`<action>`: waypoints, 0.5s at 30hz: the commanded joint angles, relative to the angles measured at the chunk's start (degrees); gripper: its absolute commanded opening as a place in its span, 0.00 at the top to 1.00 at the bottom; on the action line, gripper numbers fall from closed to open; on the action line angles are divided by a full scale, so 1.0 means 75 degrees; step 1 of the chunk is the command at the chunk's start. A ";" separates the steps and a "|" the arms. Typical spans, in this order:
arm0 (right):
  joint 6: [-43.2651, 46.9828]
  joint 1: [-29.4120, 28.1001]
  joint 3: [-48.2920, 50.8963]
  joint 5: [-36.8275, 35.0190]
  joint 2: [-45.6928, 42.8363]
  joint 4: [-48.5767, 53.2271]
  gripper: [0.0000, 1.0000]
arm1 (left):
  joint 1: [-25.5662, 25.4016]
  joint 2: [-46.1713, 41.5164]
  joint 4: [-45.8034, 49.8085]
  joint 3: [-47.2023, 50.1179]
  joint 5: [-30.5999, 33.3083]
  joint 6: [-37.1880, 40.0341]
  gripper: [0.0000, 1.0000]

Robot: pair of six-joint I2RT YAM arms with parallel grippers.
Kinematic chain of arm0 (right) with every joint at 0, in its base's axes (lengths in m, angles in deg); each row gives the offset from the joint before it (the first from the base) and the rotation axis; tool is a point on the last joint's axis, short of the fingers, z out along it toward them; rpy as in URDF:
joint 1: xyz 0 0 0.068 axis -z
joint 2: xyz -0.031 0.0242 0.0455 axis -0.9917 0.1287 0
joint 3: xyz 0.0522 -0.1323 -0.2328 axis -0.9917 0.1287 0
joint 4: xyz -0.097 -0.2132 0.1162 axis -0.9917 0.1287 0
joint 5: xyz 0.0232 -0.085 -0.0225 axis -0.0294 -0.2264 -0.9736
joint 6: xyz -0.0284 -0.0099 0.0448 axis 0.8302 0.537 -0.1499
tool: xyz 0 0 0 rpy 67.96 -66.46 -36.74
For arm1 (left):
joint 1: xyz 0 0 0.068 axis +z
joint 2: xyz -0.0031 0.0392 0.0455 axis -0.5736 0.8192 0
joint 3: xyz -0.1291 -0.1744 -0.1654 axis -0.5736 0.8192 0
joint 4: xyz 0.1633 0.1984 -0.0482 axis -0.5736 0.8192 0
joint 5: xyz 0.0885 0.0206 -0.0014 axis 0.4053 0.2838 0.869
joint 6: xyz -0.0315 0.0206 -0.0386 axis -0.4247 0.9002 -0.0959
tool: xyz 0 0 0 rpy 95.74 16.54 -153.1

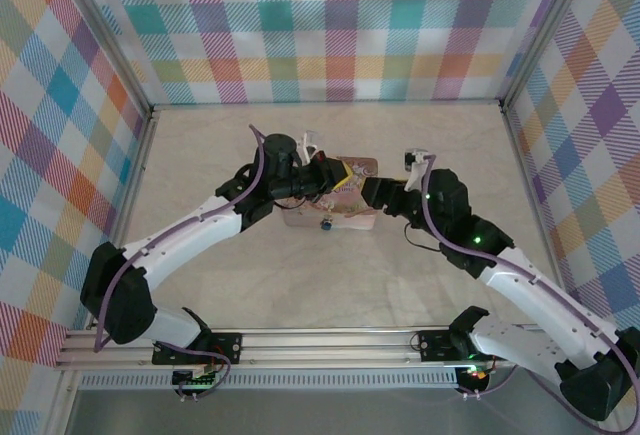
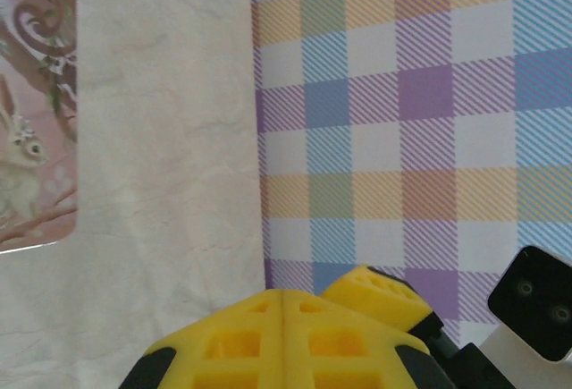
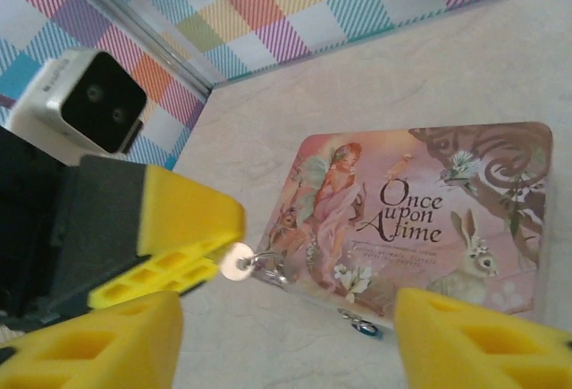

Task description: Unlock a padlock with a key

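You are looking at what I am judging to be the early part of the unlocking. Your left gripper (image 3: 231, 250) is pressing its yellow fingers fully together. A small silver round metal tab (image 3: 237, 262) on a thin wire ring is sitting right at their tips. It is looking pinched there, and I am taking it for the key's head, though the blade is too small to make out.

Your right gripper (image 3: 286, 313) is standing with its yellow fingers well apart and is gripping nothing. Both grippers are meeting over the pink rectangular storybook-print tin (image 3: 420, 219), which is lying flat in the middle of the pale beige table (image 1: 430, 145).

The small metal padlock with a blue spot (image 3: 359, 325) is hanging at the tin's near edge, well below the tab and not touching it. I cannot tell whether its shackle is sprung.

So you are having the key seemingly in hand but still high above the lock. Steadying the padlock, seating the key, turning it and freeing the shackle are all looking undone.
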 commanded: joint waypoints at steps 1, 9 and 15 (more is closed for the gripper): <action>0.0140 -0.0029 0.0143 -0.0148 -0.0294 0.0189 0.27 | 0.0062 -0.0379 0.1161 -0.0422 0.0377 0.1108 1.00; 0.0186 0.0130 0.0259 -0.0012 -0.0407 0.0378 0.23 | 0.0076 -0.0827 0.2944 -0.0864 0.1132 0.2880 1.00; 0.0155 0.0257 0.0440 -0.0112 -0.0074 0.0055 0.27 | 0.0079 -0.0905 0.4267 -0.1528 0.1691 0.4287 1.00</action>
